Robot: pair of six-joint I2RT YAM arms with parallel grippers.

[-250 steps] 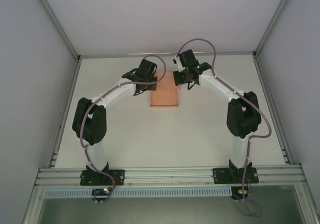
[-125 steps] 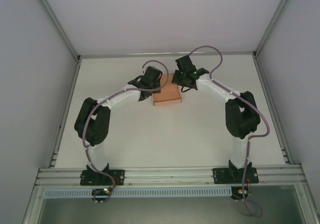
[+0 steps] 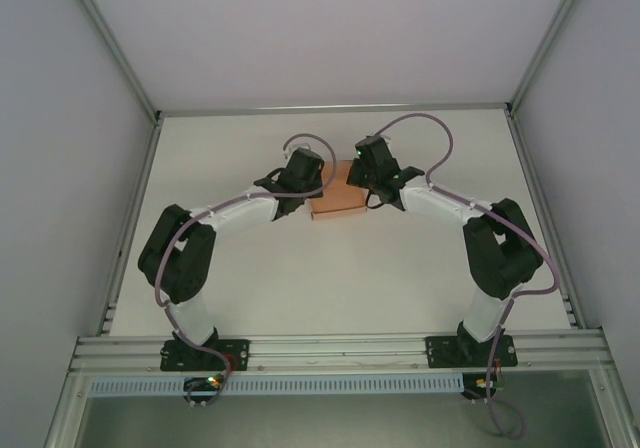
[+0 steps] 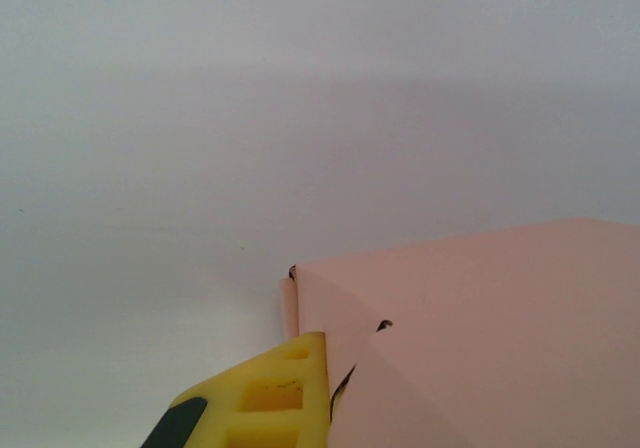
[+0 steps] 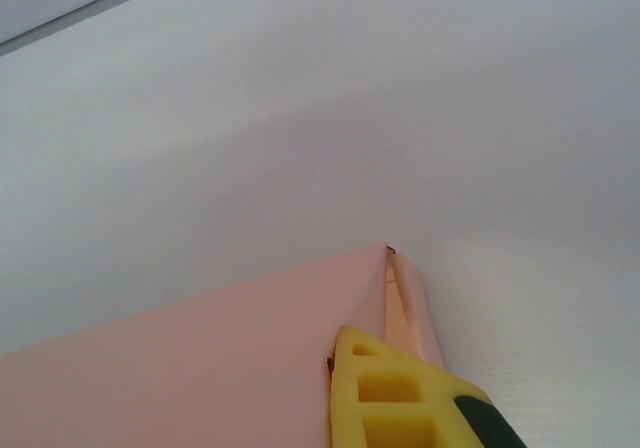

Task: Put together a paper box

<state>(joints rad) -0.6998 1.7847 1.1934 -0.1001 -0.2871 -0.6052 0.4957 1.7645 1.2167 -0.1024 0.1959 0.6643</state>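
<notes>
The paper box (image 3: 337,198) is salmon-pink card, folded into a small box shape at the middle of the table's far half. My left gripper (image 3: 312,188) is at its left end and my right gripper (image 3: 364,180) at its right end. In the left wrist view a yellow finger (image 4: 268,398) presses against a side flap of the box (image 4: 500,328), and the card hides the other finger. The right wrist view mirrors this: a yellow finger (image 5: 392,400) lies against the end flap of the box (image 5: 200,368). Both grippers are shut on the card.
The white tabletop (image 3: 330,278) is bounded by metal frame posts and grey walls at left (image 3: 60,168) and right (image 3: 590,168). An aluminium rail (image 3: 340,350) with the arm bases runs along the near edge.
Both grippers have moved slightly toward the near edge. The box between them has shifted with them and now looks smaller and more folded up.
</notes>
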